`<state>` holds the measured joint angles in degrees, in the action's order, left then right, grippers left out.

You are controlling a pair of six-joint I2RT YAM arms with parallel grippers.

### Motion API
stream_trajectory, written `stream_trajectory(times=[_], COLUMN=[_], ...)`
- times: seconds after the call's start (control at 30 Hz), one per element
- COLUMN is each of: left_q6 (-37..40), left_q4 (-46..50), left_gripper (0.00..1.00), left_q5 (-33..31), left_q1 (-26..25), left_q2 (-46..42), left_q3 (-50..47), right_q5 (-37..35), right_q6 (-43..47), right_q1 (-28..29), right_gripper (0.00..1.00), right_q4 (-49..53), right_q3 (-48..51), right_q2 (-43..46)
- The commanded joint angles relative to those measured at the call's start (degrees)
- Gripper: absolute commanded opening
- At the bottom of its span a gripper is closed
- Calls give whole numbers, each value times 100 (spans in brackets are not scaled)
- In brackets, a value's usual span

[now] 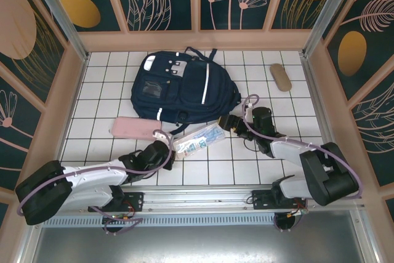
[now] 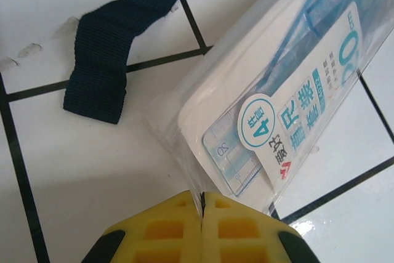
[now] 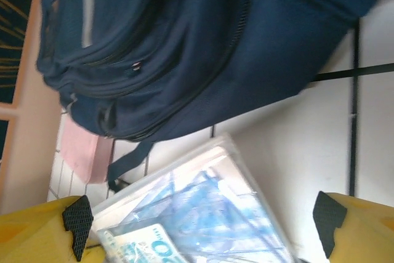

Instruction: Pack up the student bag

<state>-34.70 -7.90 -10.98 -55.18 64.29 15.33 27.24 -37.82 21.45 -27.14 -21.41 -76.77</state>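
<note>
- On the white tiled table (image 1: 271, 170) with black grid lines, the large navy-blue fabric backpack (image 1: 184, 87) lies flat at centre-back, front up, with thin white stripes and grey-white patches near its top.
- Right wrist view: the backpack (image 3: 203, 35) is soft woven cloth, with zip seams curving across it.
- A dark woven webbing strap (image 2: 104, 47) trails onto the tiles, its end cut square.
- A clear, glossy, oblong plastic pack (image 1: 198, 140) sits just in front of the bag, on the tiles. It holds blue see-through rulers and a white card with teal print (image 2: 289, 103).
- A flat pink pouch with rounded ends (image 1: 135, 129) lies left of the pack.
- A small tan oval case (image 1: 281, 77) sits well apart, back right.
- Left gripper (image 2: 202, 210): yellow ribbed fingers pressed together at the pack's corner; can't tell if film is pinched.
- Right gripper (image 3: 202, 226): yellow fingers with black pads spread wide, the pack's other end (image 3: 203, 207) between them. Contact unclear.
</note>
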Motion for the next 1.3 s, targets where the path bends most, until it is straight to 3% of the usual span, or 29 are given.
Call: stream_trajectory(times=[0.0, 0.23, 0.43, 0.77, 1.1, 1.27], left_q6=[132, 111, 62, -189, -590, -708], left_q4=[-115, -72, -38, -5, 89, 455], left_gripper=[0, 0, 0, 0, 0, 0], left_q5=[-225, -359, -469, -539, -357, -265], left_q1=[-84, -114, -116, -115, -101, -44], left_q2=[66, -89, -239, -346, 650, 1517], left_q3=[119, 88, 33, 5, 560, 1152], right_q5=[340, 1095, 1570, 2175, 2149, 2084], right_q6=[-61, -322, -311, -787, -1008, -880], right_q1=[-144, -132, 162, 360, 360, 361], right_gripper=[94, 94, 93, 84, 75, 79], right_q4=[-420, -1320, -1413, -2448, -2815, -2488], right_q3=[-27, -352, -800, -123, 330, 344], right_q2=[-498, -1483, -2204, -2233, -2110, -2036])
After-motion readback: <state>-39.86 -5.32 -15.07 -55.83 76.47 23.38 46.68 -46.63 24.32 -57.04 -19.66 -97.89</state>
